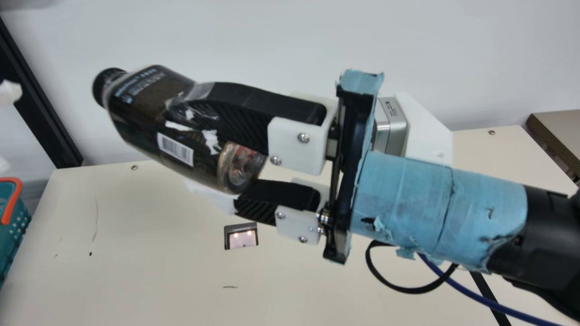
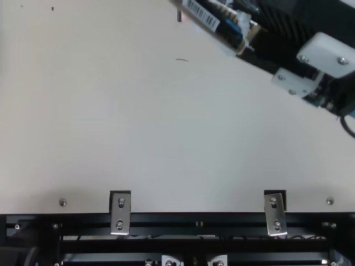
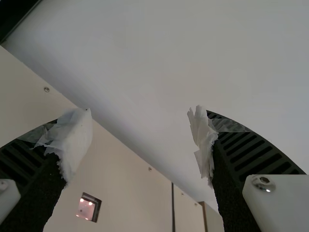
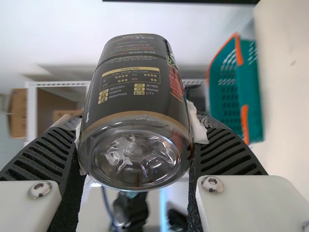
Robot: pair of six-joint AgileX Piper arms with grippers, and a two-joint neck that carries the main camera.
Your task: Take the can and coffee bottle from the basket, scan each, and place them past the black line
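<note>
Right gripper (image 1: 210,154) pinching coffee bottle (image 1: 149,108), ribbed black fingers on either side, white blocky mounts, forearm wrapped in torn matte blue tape (image 1: 403,199) toward 3 o'clock. Bottle tilted in the air, glossy, dark, round-shouldered; black cap at 10 o'clock, barcode sticker (image 1: 175,149) on its side, clear dimpled base toward the wrist. Left gripper (image 1: 7,130) at 9 o'clock, fingers spread, crumpled white tape at the tips, nothing between. Below: flat cream table (image 1: 149,253), scuffed, screws near far edge; lit scanner window (image 1: 242,237) at 7, black line (image 1: 489,296) at 4. Perforated teal basket (image 1: 13,235), orange handle, 8 to 9. Farther: brown board (image 1: 559,131) at 3, black post (image 1: 41,99) at 10, smooth pale wall (image 1: 272,36) at 12. Right wrist view adds white shelving (image 4: 32,106), cardboard box (image 4: 18,116).
</note>
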